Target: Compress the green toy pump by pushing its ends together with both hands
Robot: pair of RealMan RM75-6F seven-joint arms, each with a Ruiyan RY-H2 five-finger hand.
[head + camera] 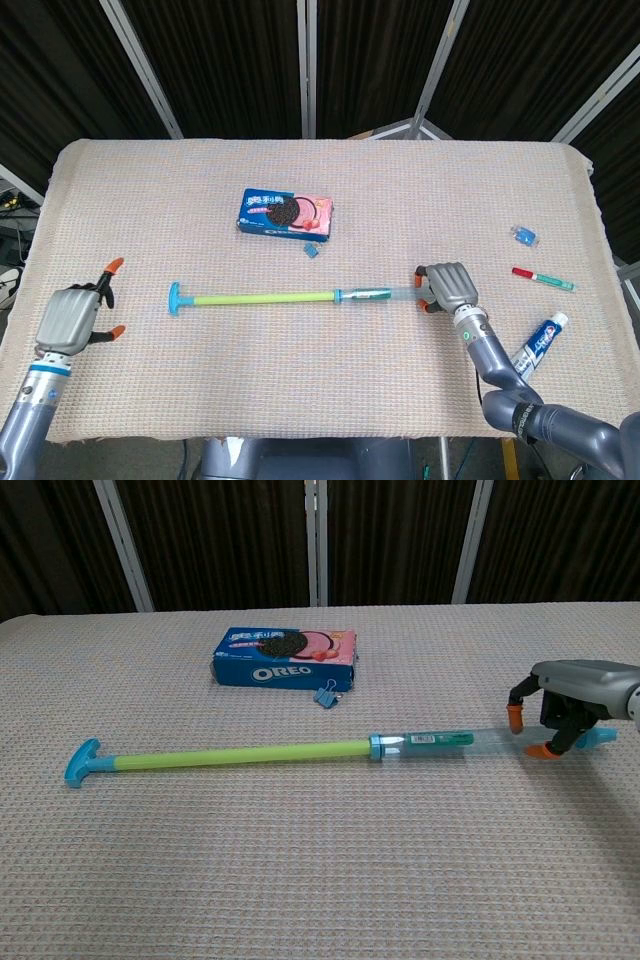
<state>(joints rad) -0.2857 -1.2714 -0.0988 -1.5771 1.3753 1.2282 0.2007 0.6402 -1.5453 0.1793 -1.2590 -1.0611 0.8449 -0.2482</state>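
Observation:
The green toy pump (270, 297) lies extended across the table, with its blue T-handle (176, 297) at the left and its clear barrel (380, 294) at the right. In the chest view the pump (240, 752) stretches from the handle (80, 761) to the barrel (435, 739). My right hand (446, 285) grips the barrel's right end, its orange fingertips (515, 716) on either side of the tube. My left hand (74, 316) hovers left of the handle, a clear gap away. Its fingers are apart and hold nothing. The chest view does not show it.
A blue Oreo box (286, 212) lies behind the pump with a small binder clip (312, 251) beside it. At the right sit a toothpaste tube (541, 340), a red marker (542, 279) and a small blue clip (524, 236).

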